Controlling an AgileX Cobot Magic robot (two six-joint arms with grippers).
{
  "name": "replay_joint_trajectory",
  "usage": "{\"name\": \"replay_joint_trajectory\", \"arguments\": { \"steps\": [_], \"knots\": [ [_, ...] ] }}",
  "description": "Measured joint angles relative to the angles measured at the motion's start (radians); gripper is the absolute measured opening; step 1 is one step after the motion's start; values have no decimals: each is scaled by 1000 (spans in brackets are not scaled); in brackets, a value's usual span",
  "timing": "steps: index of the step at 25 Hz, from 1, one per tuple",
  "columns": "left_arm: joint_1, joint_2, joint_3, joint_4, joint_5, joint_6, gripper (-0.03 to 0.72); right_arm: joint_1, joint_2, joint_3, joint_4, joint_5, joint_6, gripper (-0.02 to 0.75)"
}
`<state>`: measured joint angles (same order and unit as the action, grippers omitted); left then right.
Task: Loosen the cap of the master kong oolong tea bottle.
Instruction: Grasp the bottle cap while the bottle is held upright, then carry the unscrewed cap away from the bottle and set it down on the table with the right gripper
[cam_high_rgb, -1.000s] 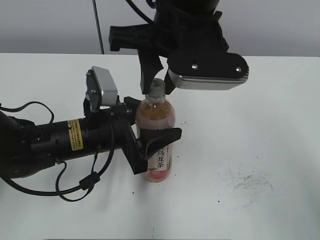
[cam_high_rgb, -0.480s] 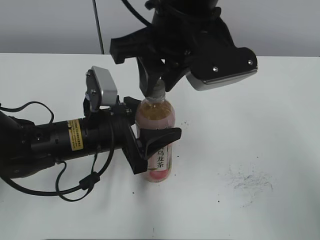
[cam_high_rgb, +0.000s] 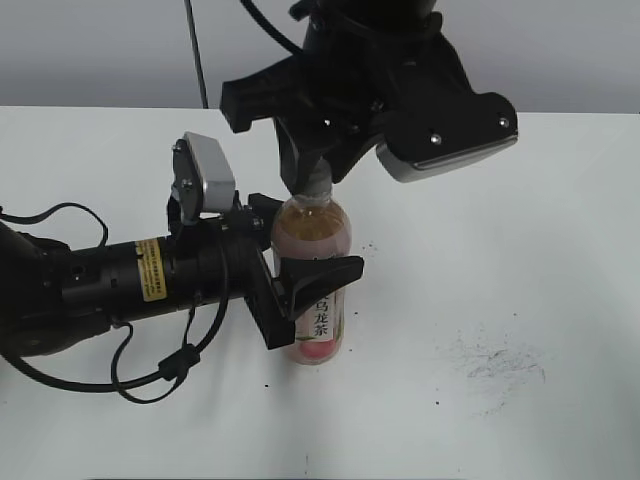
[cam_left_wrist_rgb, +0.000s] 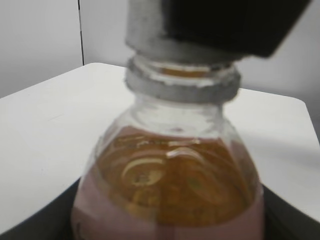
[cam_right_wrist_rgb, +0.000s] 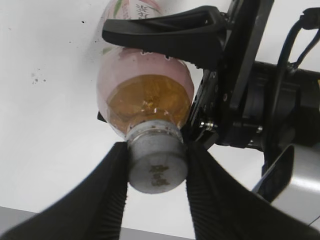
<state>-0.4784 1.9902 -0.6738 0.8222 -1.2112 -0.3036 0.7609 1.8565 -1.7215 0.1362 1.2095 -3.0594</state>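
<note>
- The slim clear plastic master kong oolong tea bottle (cam_high_rgb: 313, 290), filled with amber tea and wrapped in a pink label with a white strip of black characters, stood upright on the white desk (cam_high_rgb: 520, 300), well inside the desk's edges.
- The left gripper (cam_high_rgb: 300, 285), reaching in sideways from the bottle's left, was clenched around the bottle's labelled middle, one black finger (cam_high_rgb: 322, 272) crossing the front of the label and the other behind it, bracing the bottle.
- The right gripper (cam_right_wrist_rgb: 156, 170), hanging directly above the bottle, had its two ribbed black fingers (cam_right_wrist_rgb: 107, 195) pressed against opposite sides of the small round grey-white plastic cap (cam_right_wrist_rgb: 156, 167), grasping it; the dark mark on the cap's top faced the right wrist camera.
- From the left wrist camera the cap's lower ring (cam_left_wrist_rgb: 182, 82) sat just above the bottle's shoulder, with the dark bulk of the right gripper covering the cap's top.
- The task looked to be at the twisting stage: both holds were in place, and the cap appeared seated on the neck, though the pictures could not show whether its seal had broken.
- What seemed left was to turn the cap against the braced bottle until it ran loose, then let go.
</note>
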Motion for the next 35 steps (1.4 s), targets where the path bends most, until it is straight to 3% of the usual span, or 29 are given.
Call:
{"name": "replay_joint_trajectory", "arguments": {
  "steps": [16, 23, 29, 35],
  "knots": [
    [0, 0, -1, 24, -10, 3, 445, 1, -26, 8, -10, 8, 65, 270],
    [0, 0, -1, 23, -5, -1, 445, 1, -60, 6, -40, 6, 180, 270],
    [0, 0, -1, 31, -5, -1, 445, -31, -60, 6, -118, 6, 539, 270],
    [0, 0, -1, 34, -5, 1, 445, -132, -41, 22, -128, 6, 1103, 270]
  ]
}}
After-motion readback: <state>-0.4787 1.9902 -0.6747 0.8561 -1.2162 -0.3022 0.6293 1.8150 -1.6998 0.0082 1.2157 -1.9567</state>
